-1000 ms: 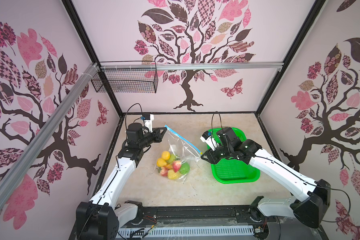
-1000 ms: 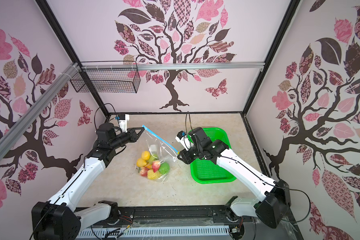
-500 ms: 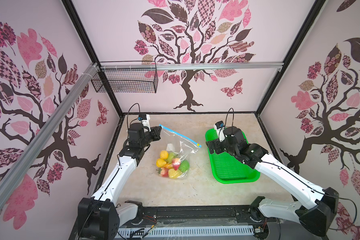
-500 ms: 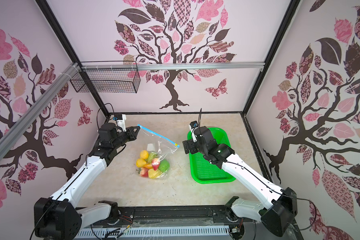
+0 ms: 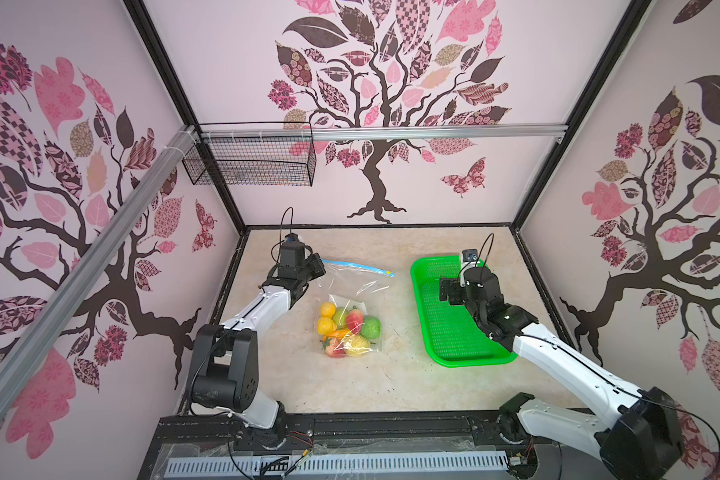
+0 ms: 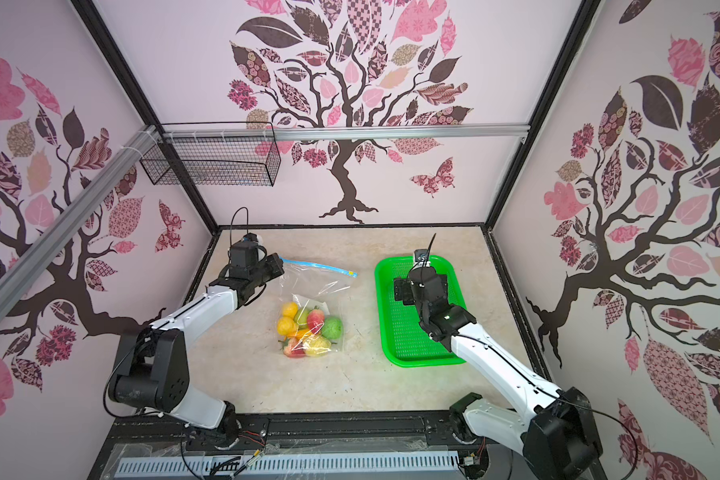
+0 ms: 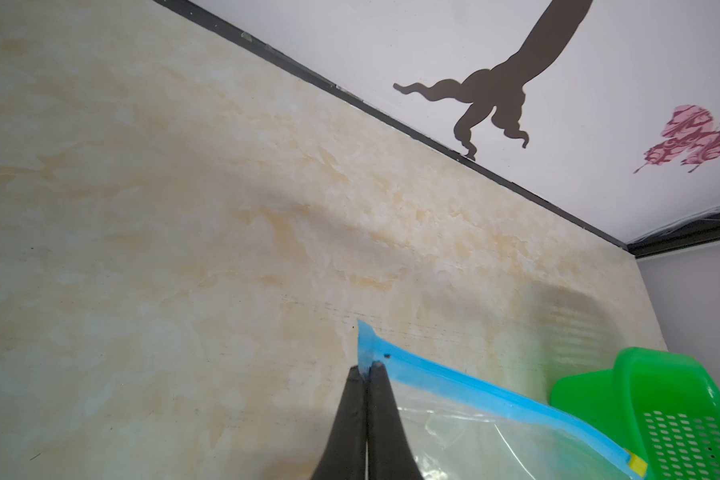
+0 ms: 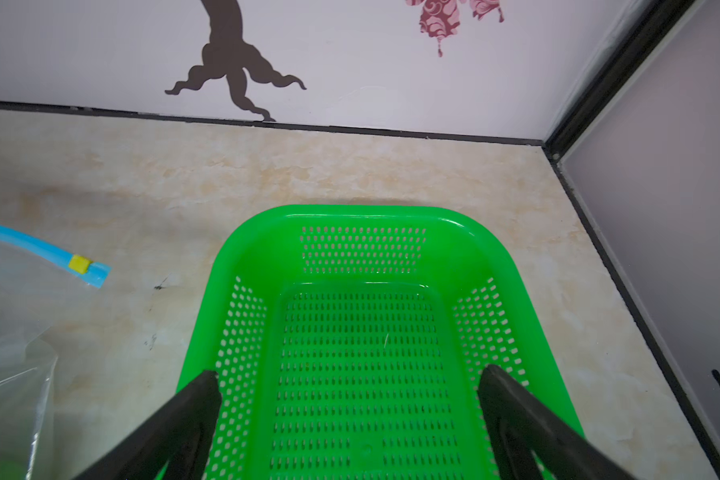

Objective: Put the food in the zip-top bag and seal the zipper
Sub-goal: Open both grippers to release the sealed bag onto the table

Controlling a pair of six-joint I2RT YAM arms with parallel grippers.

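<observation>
The clear zip-top bag lies mid-table with the food, several toy fruits, bunched at its near end. Its light-blue zipper runs along the far edge, and the yellow slider sits at the right end. My left gripper is shut on the bag's corner at the zipper's left end. My right gripper hangs open and empty over the green basket, apart from the bag.
The green mesh basket stands empty right of the bag, near the right wall. A black wire basket hangs on the back wall, upper left. Walls close the table on three sides.
My right gripper opened, let go of the zipper's right end and drew back over the green basket. The raised bag mouth sank toward the table. The left gripper kept its hold, shifting slightly back-left.
</observation>
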